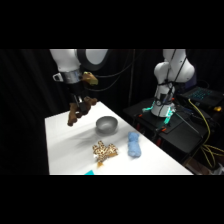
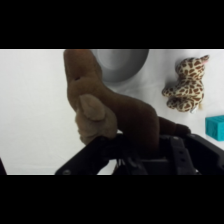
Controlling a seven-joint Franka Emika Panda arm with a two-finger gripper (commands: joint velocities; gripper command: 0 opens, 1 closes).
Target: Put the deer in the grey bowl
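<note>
Pincer [image 1: 76, 102] grips deer [image 1: 80, 110] aloft, left of grey bowl [image 1: 106, 125].

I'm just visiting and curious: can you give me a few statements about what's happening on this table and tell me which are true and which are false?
1. The deer hangs in the gripper above the table. True.
2. The deer lies inside the grey bowl. False: the bowl is empty.
3. The spotted plush lies on the table. True.
4. The light blue plush sits in the bowl. False: it lies beside it.
</note>
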